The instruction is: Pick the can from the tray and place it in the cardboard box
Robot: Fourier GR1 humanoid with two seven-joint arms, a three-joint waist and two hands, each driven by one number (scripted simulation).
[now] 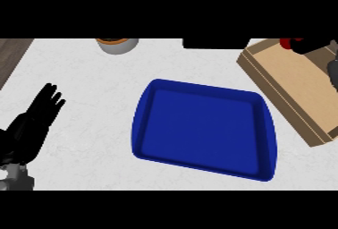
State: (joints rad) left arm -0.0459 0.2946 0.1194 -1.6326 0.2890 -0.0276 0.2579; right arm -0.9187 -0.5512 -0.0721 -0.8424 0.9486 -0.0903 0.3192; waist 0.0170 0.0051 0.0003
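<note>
Can [288, 43], red, sits at the far end of the cardboard box [284, 85], off the blue tray [198, 129]; the right hand [310, 46] touches it, hold impossible to tell, release likely left; the left hand [41, 112] rests spread

Light is bright and even, and looks to come from above. The white counter [86, 134] comes out pale and flat all over. The blue tray [198, 129] goes lighter on its left rim. The cardboard box [290, 85] has a darker side wall. The left hand [33, 125] is a plain black shape.
</note>
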